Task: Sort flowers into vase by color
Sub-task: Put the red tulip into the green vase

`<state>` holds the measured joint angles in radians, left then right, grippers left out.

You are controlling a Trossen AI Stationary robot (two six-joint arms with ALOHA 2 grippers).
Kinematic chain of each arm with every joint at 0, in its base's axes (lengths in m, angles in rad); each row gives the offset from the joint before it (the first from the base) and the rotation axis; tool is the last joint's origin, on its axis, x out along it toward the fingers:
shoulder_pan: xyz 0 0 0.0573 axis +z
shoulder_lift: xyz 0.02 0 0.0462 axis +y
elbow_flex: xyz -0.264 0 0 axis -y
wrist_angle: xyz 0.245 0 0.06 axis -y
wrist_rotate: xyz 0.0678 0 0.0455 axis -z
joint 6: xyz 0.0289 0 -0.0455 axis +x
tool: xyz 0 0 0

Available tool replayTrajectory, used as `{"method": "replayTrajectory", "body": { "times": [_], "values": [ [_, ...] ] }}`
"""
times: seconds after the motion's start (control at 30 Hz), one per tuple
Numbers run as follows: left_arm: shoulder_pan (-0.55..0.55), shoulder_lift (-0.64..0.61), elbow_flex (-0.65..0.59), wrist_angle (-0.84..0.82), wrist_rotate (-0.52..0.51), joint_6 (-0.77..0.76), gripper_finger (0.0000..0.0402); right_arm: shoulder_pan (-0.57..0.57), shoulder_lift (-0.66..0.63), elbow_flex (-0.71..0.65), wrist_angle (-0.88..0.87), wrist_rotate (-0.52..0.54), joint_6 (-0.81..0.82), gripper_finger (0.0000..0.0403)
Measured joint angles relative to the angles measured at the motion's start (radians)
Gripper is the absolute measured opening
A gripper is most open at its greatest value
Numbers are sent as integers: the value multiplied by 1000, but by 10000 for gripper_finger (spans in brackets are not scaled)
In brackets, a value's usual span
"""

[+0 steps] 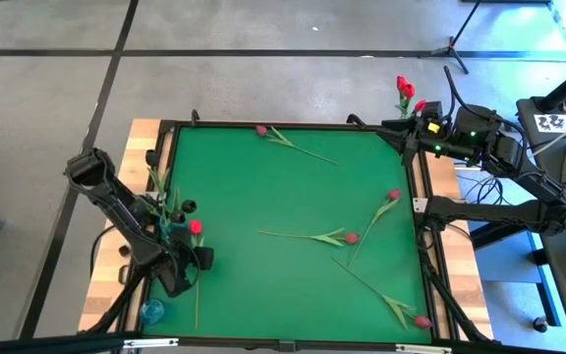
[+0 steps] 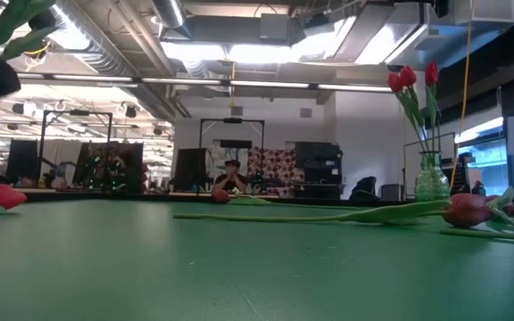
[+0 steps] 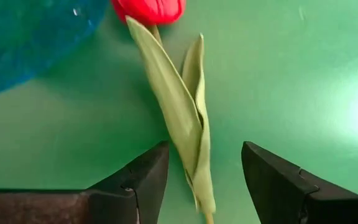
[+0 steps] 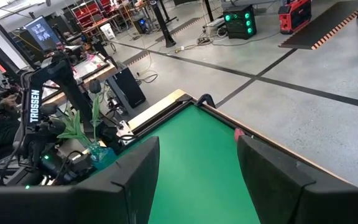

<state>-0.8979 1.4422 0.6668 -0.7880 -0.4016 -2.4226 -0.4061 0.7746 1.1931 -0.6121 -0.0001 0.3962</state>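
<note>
Bright red tulip flat on the green bench by the left edge, head beside the blue vase. My left end effector hangs over its stem, fingers spread either side, not touching. Four more tulips lie across the bench's right half. Right end effector hovers spread over the far right corner, beside a clear vase of red tulips. I read "TROSSEN" on the left arm.

Red-headed tulips flat across the green mat (one by the blue vase).
</note>
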Motion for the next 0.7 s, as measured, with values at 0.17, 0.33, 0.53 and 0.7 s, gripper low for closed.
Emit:
{"method": "replayTrajectory", "body": {
  "times": [0.17,0.33,0.53,0.7],
  "values": [
    [7,43,-12,20,-10,24,187,0,0,0,0,0,0,215],
    [5,73,-9,35,-19,29,166,0,0,0,-1,0,9,215],
    [6,70,-8,21,24,28,100,0,0,0,-6,0,18,215],
    [-7,61,30,16,63,57,26,0,0,0,-7,0,18,215]
  ]
}}
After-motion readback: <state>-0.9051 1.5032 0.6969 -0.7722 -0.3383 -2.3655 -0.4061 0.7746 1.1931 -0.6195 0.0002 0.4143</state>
